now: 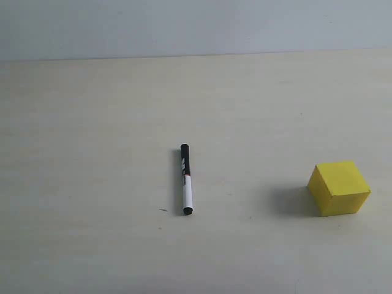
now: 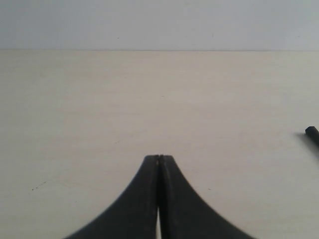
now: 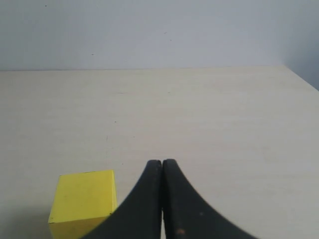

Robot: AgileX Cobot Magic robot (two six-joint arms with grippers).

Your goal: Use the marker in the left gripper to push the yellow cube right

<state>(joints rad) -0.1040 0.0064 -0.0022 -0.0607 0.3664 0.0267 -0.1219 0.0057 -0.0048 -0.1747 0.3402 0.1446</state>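
The marker [image 1: 186,179] lies loose on the pale table, black cap half toward the back, white barrel toward the front; nothing holds it. Only its black tip [image 2: 312,133] shows at the edge of the left wrist view. The yellow cube [image 1: 339,187] sits to the marker's right, near the exterior view's right edge, and also appears in the right wrist view as the yellow cube [image 3: 83,203]. My left gripper [image 2: 159,158] is shut and empty, apart from the marker. My right gripper [image 3: 162,162] is shut and empty, high above the table. Neither arm shows in the exterior view.
The pale wooden table [image 1: 92,122] runs back to a grey-white wall [image 1: 184,24]. The table's right edge [image 3: 301,79] shows in the right wrist view. No other objects are in view.
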